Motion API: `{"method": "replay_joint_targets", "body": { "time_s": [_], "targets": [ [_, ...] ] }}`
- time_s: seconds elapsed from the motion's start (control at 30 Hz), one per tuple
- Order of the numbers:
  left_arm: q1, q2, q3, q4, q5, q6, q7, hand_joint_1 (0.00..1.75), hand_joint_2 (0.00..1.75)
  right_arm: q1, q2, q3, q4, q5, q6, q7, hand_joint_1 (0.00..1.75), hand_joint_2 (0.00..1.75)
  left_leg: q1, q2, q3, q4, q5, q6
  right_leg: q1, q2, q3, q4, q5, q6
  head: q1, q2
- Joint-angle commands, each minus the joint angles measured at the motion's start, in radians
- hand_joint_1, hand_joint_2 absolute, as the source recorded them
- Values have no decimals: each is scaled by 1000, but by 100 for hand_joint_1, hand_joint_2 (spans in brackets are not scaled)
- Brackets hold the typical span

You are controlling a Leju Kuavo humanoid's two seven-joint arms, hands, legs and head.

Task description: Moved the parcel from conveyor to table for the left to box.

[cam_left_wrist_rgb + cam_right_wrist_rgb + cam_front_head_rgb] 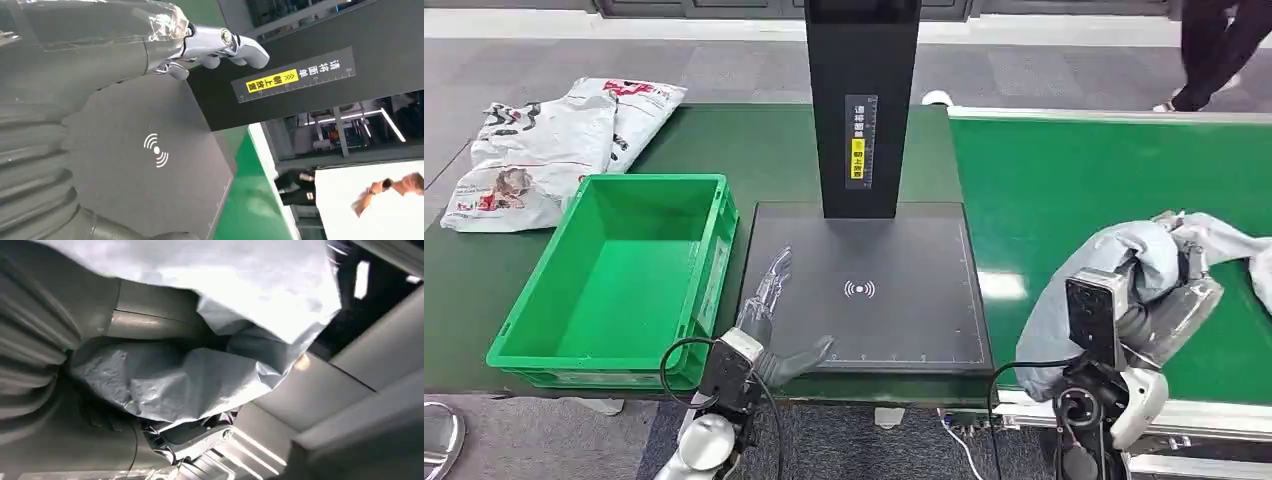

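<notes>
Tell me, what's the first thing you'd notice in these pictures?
Probably the crinkly grey parcel that the right robot hand grips over the bright green conveyor. Next, the empty green box on the table to the left, with white mail bags lying behind it. In the middle a tall black post rises from a flat black pad, where the left robot hand rests with its fingers spread.

Grey parcel (1114, 270) in right hand (1169, 310) over green conveyor (1064, 190); left hand (769, 320), fingers (774, 275) spread, beside green crate (624, 275).
</notes>
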Motion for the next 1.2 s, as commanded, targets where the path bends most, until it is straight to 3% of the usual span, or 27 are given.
{"method": "replay_joint_targets", "body": {
  "time_s": [0.03, 0.17, 0.27, 0.43, 0.6, 1.1, 1.13, 1.17, 1.2],
  "targets": [
    [-40, 12, 42, 82, 13, 12, -13, 0, 175, -22, 22, 91, -66, -67, 1, -72, 175, 175, 1, 4, 3, -2, 0, 0, 1, 3, 2, -2, 1, -1, 0, 0],
    [-61, 22, 38, 116, 40, 29, -41, 0, 175, -106, 3, 226, 35, -70, 1, -49, 175, 175, 0, 6, 2, -2, 0, 0, 0, 5, 1, -2, 2, -1, 0, 0],
    [-83, 23, 36, 139, 57, 37, -57, 0, 175, -176, -53, 401, 142, -67, 1, 41, 175, 175, 0, 7, 3, -2, 0, 0, 0, 6, 1, -2, 3, -1, 0, 0],
    [-127, 22, 24, 179, 80, 42, -69, 0, 175, -310, -61, 549, 357, -48, 77, 122, 175, 175, 0, 8, 4, -3, 1, -1, 1, 9, 2, -2, 4, -1, 0, 0],
    [-167, 15, 4, 194, 106, 52, -60, 0, 175, -460, -28, 609, 574, -69, 135, 172, 175, 175, 1, 7, 3, -1, 2, -2, 1, 8, 1, 0, 3, -1, 0, 0],
    [-144, 31, -5, 158, 117, 53, -51, 0, 175, -534, 10, 644, 738, -128, 182, 172, 175, 175, 1, 2, 2, -1, 2, -1, 1, 2, 2, 0, 2, -1, 0, 0],
    [-142, 30, -3, 155, 118, 54, -50, 0, 175, -537, 10, 650, 750, -125, 170, 169, 30, 175, 0, 1, 1, -1, 2, -1, 1, 2, 1, 0, 2, -1, 0, 0],
    [-140, 29, -2, 153, 118, 55, -50, 0, 175, -540, 10, 653, 759, -126, 160, 163, 0, 175, 0, 3, 3, -2, 2, -1, 0, 4, 2, -1, 2, -1, 0, 0],
    [-138, 27, 2, 148, 118, 56, -49, 0, 175, -542, 11, 655, 777, -140, 156, 160, 0, 175, 1, 2, 2, -1, 2, -1, 1, 3, 1, 0, 2, -1, 0, 0]
  ]
}}
